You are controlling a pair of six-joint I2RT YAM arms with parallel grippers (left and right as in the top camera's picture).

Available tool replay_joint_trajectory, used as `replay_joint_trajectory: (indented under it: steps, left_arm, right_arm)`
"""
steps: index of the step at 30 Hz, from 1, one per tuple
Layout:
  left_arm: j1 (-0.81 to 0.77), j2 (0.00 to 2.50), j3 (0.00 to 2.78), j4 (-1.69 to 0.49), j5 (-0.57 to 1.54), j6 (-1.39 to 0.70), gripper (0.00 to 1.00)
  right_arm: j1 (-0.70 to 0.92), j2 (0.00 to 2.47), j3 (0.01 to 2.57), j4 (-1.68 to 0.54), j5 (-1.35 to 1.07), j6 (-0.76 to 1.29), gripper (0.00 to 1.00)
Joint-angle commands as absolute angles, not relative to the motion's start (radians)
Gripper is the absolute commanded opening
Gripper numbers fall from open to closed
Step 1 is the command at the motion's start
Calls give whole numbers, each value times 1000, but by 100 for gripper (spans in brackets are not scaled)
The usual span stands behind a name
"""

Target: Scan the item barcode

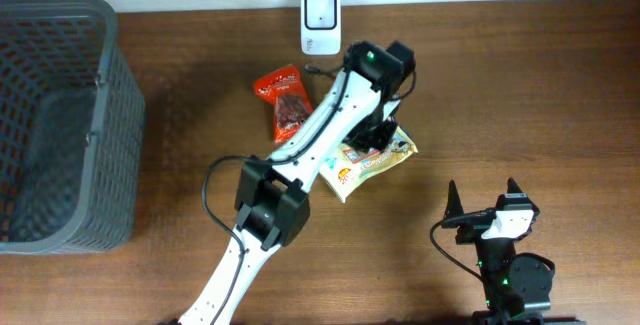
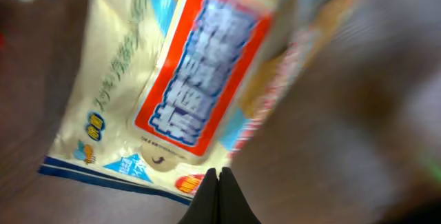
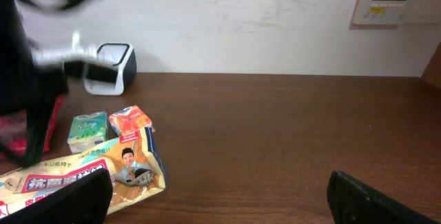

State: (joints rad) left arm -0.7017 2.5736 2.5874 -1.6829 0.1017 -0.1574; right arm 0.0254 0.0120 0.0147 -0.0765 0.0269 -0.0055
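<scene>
A cream snack bag [image 1: 378, 162] with a red and blue label hangs over the table near the middle. My left gripper [image 1: 372, 137] holds it by its edge. Seen from the left wrist, the bag [image 2: 186, 79] fills the view, and the left gripper [image 2: 219, 177] is shut, its tips at the bag's near edge. No barcode shows on the bag. The white scanner [image 1: 321, 21] stands at the table's back edge, also seen as the scanner [image 3: 111, 66]. My right gripper [image 1: 484, 203] rests wide open near the front, the same right gripper [image 3: 224, 200] empty over bare wood.
A red snack bag [image 1: 286, 103] lies left of the left arm. A grey mesh basket [image 1: 60, 125] stands at the far left. A small green pack [image 3: 88, 130] and an orange pack [image 3: 131, 120] sit behind the cream bag [image 3: 89, 172].
</scene>
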Motion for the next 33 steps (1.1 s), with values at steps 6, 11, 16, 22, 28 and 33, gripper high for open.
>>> replay_joint_trajectory:
  steps: [6,11,16,22,28,33]
  left_arm:
    - [-694,2577,2261,-1484,22,-141,0]
    - [-662,2576,2215,-1396,-280,-141,0]
    - [-606,2576,2353,-1489,-403,-142,0]
    - [-595,2576,2619,-1583,-142,-141,0]
    - [-604,2576,2687,-1598,84,-141,0]
    - [-612,2577,2638,-1548,91,-142,14]
  right_arm:
    - [19,6,6,-79,38,-11,98]
    - [19,6,6,-79,38,-11,98]
    - [19,6,6,-79,38,-11,98]
    - [19,6,6,-79,38,-11,98]
    - [19,6,6,-79,38,-11,98]
    - [19,6,6,-79,38,-11,99]
